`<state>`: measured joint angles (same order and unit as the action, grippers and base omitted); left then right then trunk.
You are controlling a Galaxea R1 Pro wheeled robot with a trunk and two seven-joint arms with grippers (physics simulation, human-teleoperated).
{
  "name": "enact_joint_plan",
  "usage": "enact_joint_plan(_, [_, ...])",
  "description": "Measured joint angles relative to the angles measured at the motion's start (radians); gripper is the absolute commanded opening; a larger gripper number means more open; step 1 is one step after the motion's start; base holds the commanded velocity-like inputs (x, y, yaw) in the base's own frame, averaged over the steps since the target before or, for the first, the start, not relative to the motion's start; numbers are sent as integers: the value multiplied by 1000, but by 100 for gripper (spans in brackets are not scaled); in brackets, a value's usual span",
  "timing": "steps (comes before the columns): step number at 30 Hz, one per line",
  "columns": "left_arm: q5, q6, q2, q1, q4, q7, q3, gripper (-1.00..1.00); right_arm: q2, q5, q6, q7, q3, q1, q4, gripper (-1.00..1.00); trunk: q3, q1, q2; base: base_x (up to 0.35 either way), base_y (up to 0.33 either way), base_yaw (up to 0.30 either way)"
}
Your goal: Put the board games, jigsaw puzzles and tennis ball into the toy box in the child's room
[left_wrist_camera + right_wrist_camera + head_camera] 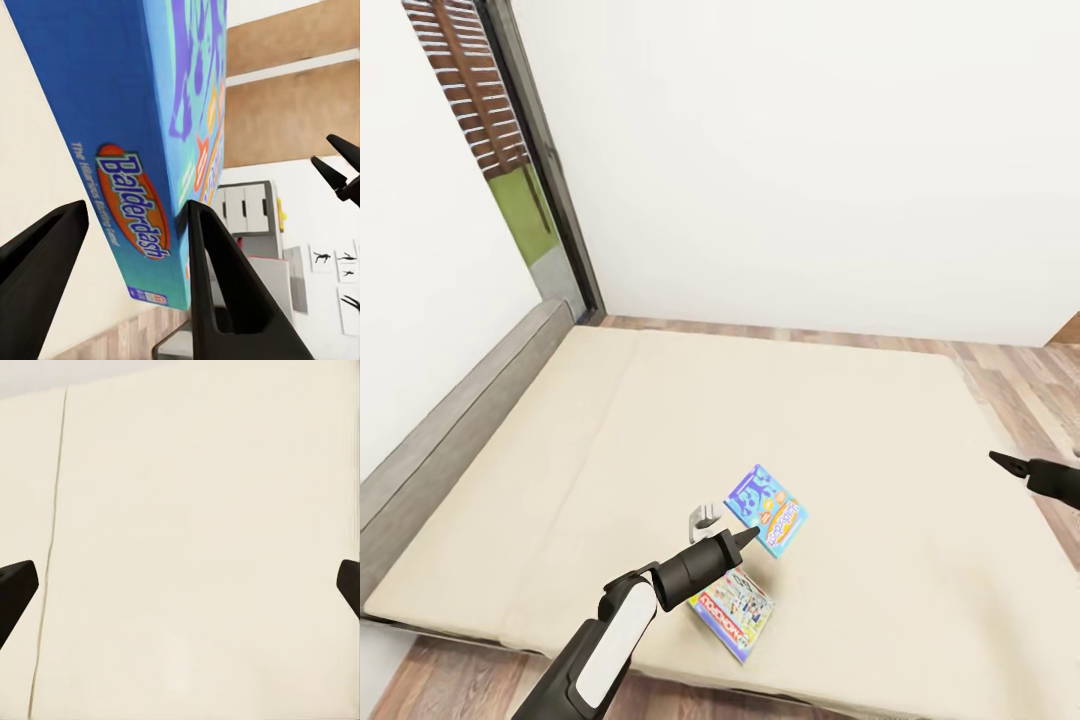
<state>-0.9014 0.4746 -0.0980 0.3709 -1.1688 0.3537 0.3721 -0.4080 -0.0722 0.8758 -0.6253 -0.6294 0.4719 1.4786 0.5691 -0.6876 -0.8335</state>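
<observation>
The step in hand is collecting the two board games from the bed [560, 480], and the left gripper [745, 540] is set at the blue Balderdash box [766, 510]. In the left wrist view its two dark fingers [217, 292] stand apart with the box's edge between them, one finger at each side of the box and no gap left, so the gripper is clamped and holds it. The blue box is held above the mattress, its long axis running diagonally from near-right to far-left in the head view. The Monopoly box [732, 610] lies just beside it, closer to the bed's edge, partly under the left forearm, and seems to run on the opposite diagonal. The right gripper [1010, 464] hovers over bare mattress well to the right, its fingertips [16, 585] wide apart and holding nothing. Next, I judge, the left fingers must carry the lifted box away from the bed.
</observation>
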Motion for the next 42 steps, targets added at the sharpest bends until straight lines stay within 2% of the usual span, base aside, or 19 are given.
enact_joint_plan(42, [0, 1, -1, 1, 3, 0, 0, -100, 0, -1, 27, 0, -1, -19, 36, 100, -196, 161, 295, 0, 0, -118])
